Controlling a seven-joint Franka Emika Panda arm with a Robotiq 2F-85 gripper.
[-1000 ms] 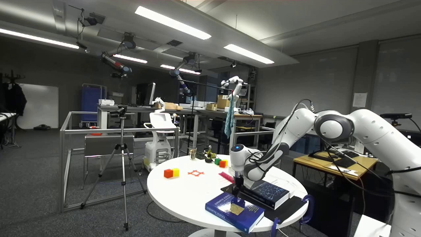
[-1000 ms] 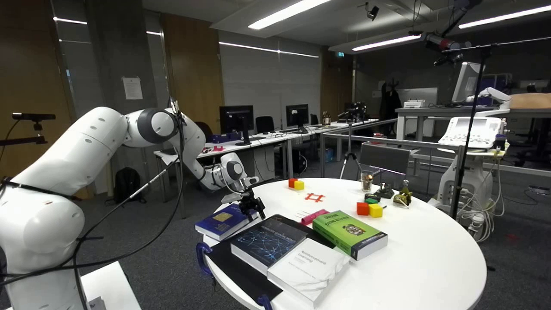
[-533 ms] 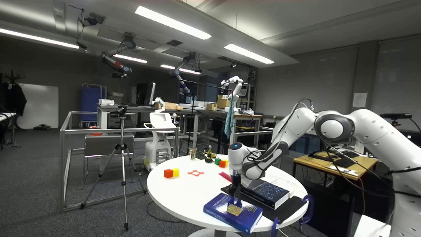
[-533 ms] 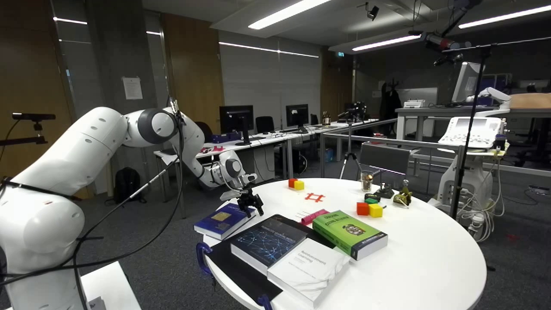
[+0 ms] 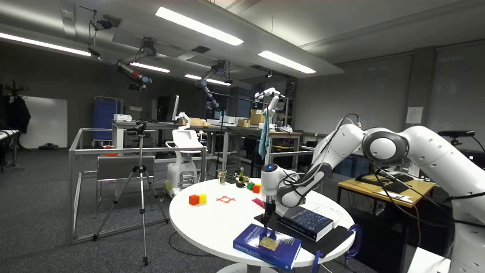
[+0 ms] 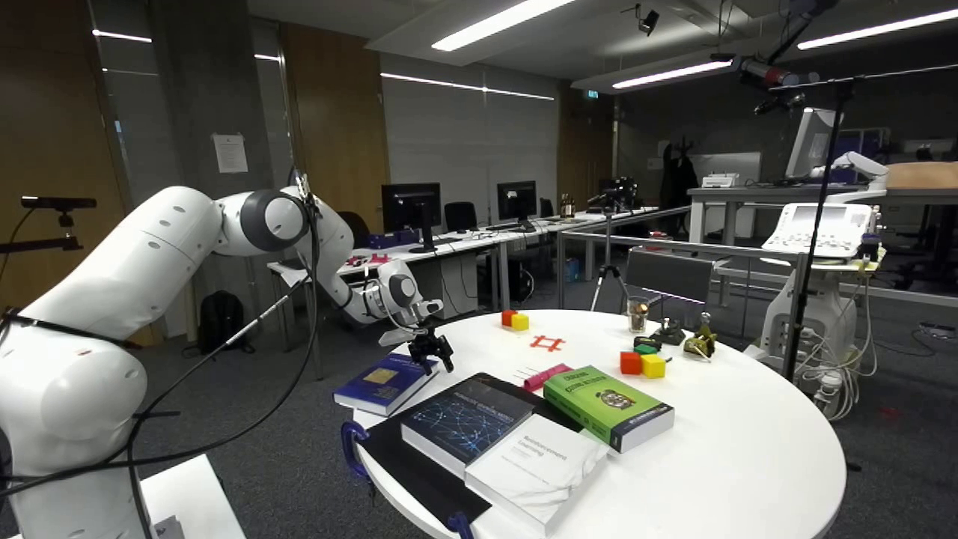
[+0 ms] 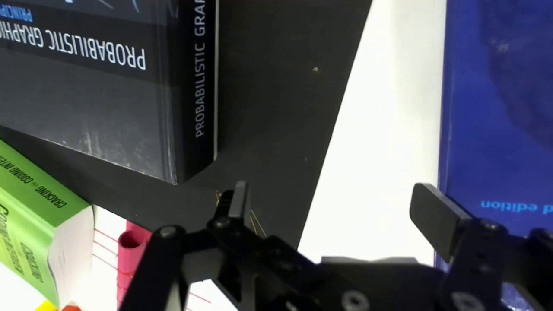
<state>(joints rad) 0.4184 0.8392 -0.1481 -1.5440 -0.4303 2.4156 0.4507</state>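
Clearly, the blue book (image 5: pixel 267 246) looks glossy.

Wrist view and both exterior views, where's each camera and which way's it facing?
In an exterior view: off the table, facing across it, blue book in foreground; arm enters from picture right.
In an exterior view: off the table, facing monitors beyond, white book in foreground; arm enters from picture left.
Wrist view: on the arm's end, facing down between blue book and dark book; open jaws at picture bottom.
Both exterior views share table, arm, blue book and dark book.
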